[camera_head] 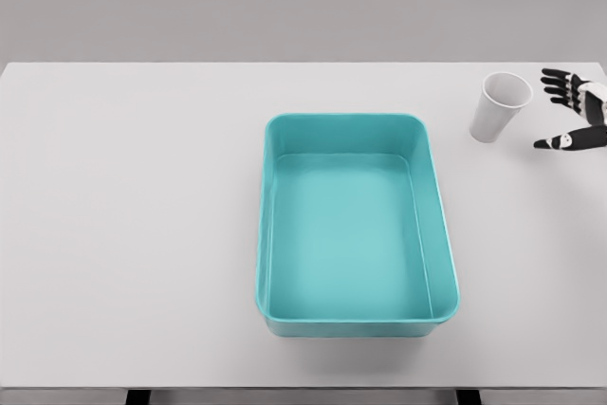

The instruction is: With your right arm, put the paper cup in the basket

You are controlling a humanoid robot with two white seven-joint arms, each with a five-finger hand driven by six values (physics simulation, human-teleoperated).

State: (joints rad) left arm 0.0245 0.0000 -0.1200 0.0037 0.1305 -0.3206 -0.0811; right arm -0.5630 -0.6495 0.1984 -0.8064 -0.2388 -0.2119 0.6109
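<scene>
While the cup [500, 107] stands upright on the counter [133, 215], up and to the right of the teal basket [355, 225], the right hand [575, 111] hovers just beside it at the picture's right edge, fingers spread, holding nothing.

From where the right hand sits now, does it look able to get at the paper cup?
Probably yes. The right hand is open just right of the upright paper cup, not touching it, with only bare table between them.
</scene>
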